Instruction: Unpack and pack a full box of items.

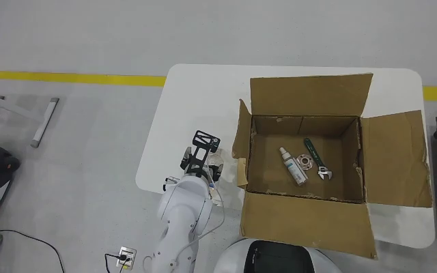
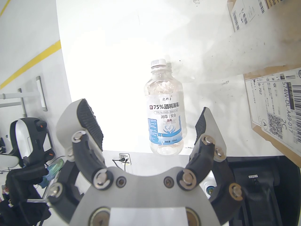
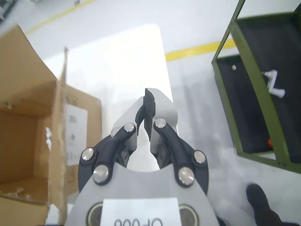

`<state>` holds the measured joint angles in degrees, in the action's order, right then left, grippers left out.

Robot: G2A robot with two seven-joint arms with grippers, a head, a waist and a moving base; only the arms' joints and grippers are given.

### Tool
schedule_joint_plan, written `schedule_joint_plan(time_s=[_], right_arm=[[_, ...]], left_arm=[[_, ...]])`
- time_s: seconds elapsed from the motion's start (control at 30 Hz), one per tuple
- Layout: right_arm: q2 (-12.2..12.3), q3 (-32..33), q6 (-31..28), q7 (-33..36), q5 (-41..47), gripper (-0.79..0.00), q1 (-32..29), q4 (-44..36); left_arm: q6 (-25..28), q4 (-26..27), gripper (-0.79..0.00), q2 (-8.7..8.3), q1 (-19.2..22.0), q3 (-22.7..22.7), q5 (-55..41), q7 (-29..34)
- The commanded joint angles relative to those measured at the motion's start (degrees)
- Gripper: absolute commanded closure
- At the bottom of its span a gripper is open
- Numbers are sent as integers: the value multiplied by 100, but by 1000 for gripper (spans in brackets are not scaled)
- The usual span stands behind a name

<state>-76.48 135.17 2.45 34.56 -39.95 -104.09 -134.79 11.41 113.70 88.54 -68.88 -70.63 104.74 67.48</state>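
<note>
Gaping wide: left claw (image 2: pixel 144 108) near clear cylindrical plastic bottle (image 2: pixel 165 116) | right claw (image 3: pixel 147 99) pressed together, empty

The right gripper (image 3: pixel 147 102) hangs clear of the white table (image 3: pixel 131 59), its pads (image 3: pixel 149 109) pressed together. The open box (image 3: pixel 25 123) stands on the table beside it. On the floor past the table's edge, a green cart (image 3: pixel 244 48) holds a black tray (image 3: pixel 258 109) with a small white part (image 3: pixel 274 84) on it. A yellow line (image 3: pixel 195 49) crosses the floor.

Bottle (image 2: pixel 165 116) on table (image 1: pixel 198 109), beside box (image 1: pixel 307 95), wrench (image 1: pixel 316 160) inside
</note>
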Motion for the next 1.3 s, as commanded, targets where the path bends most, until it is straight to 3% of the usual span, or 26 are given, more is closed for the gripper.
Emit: schedule_joint_plan(time_s=[0.0, 0.13, 0.23, 0.4, 0.6, 0.73, 0.77, 0.8, 1.27], right_arm=[[62, 50, -690, -131, 277, 0, 280, 15], [255, -719, -1757, 349, 57, 0, 1000, 15], [343, -1944, -1884, 765, -504, 0, 1571, 15], [368, -3998, -1284, 1532, -1726, 0, 2176, 15], [342, -5588, -455, 2651, -3331, -18, 2565, 355], [289, -6170, -61, 3097, -3797, -283, 3057, 984], [275, -6277, 11, 3195, -3856, -471, 3159, 1120], [269, -6313, 32, 3239, -3839, -785, 3186, 1174], [280, -6336, -22, 3341, -4057, -785, 3084, 1306]], left_arm=[[0, 0, -785, 0, 0, 0, 0, 0], [0, 0, -785, 0, 0, 0, 0, 0], [0, 0, -785, 0, 0, 0, 0, 0], [0, 0, -785, 0, 0, 0, 0, 0], [0, 0, -785, 0, 0, 0, 0, 0], [0, 0, -785, 0, 0, 0, 0, 0], [0, 0, -785, 0, 0, 0, 0, 0], [0, 0, -785, 0, 0, 0, 0, 0], [0, 0, -785, 0, 0, 0, 0, 0]])
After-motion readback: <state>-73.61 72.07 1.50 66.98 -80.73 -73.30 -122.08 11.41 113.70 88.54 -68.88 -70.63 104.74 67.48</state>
